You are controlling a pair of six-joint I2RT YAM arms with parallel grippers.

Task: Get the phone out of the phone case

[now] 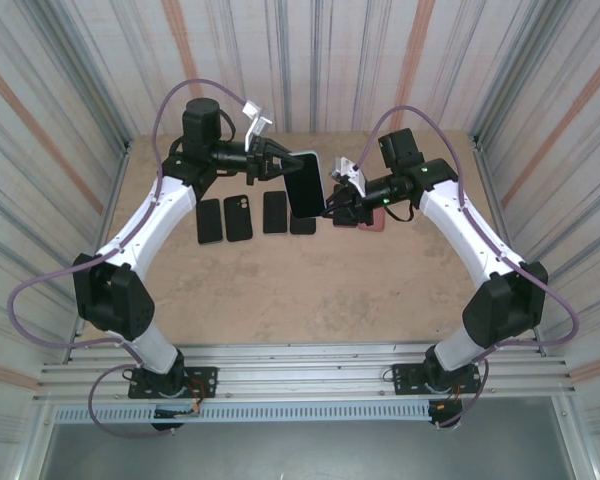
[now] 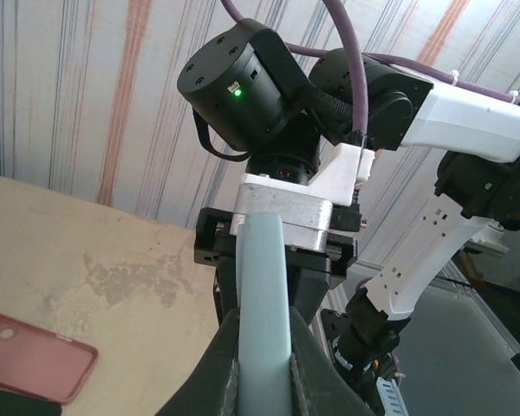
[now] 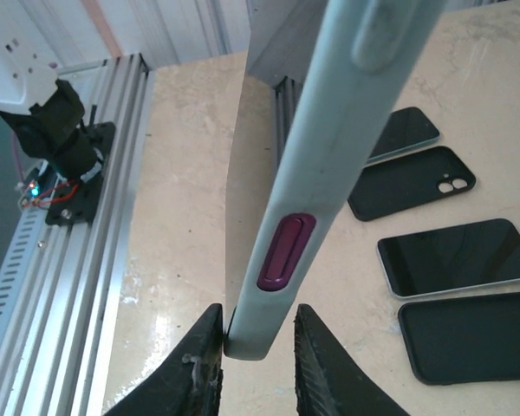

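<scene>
The phone in its pale blue-green case hangs above the table between both arms, dark screen towards the top camera. My left gripper is shut on the case's upper left edge; in the left wrist view the case's edge runs straight out from between the fingers of that gripper. My right gripper sits at the lower right corner. In the right wrist view the case, with a purple side button, stands between the jaws of this gripper; the left finger touches it, the right finger stands off with a gap.
A row of dark phones and cases lies on the table below the held phone, several of them showing in the right wrist view. An empty pink case lies under the right gripper, also at the left wrist view's lower left. Striped walls surround the table.
</scene>
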